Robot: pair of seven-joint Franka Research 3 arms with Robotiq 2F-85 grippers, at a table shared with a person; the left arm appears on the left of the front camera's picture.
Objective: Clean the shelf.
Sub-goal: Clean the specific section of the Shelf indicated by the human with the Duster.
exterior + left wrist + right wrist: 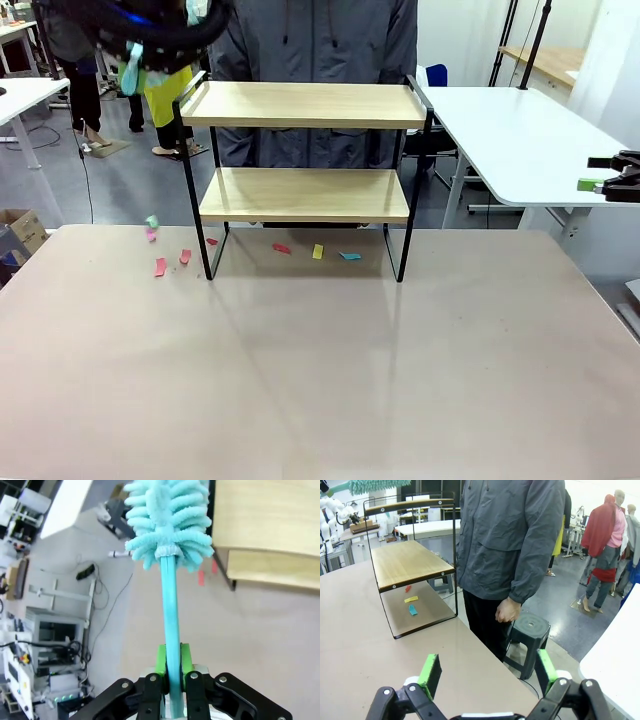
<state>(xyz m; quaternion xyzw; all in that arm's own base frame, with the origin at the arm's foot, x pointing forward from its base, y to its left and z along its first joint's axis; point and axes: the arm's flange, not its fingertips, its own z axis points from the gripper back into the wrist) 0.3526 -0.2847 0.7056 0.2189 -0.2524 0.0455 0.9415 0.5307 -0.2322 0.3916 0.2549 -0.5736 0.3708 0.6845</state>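
Up left of shelf (305,105) | left jaws clamp duster (169,515) | right jaws spread

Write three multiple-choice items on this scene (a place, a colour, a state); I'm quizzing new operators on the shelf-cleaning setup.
1. Where do the small coloured paper scraps lie by the two-tier light-wood, black-framed shelf?
A) its top board
B) the pale table under and beside it
C) its lower board

2. What colour is the fluffy long-handled duster in the left gripper?
A) teal
B) red
C) black

3. How is the right gripper?
A) shut on the duster
B) open, empty
C) shut on a scrap

1 B: scraps on the tabletop, boards bare.
2 A: teal fibres and handle.
3 B: green pads wide apart, nothing between.
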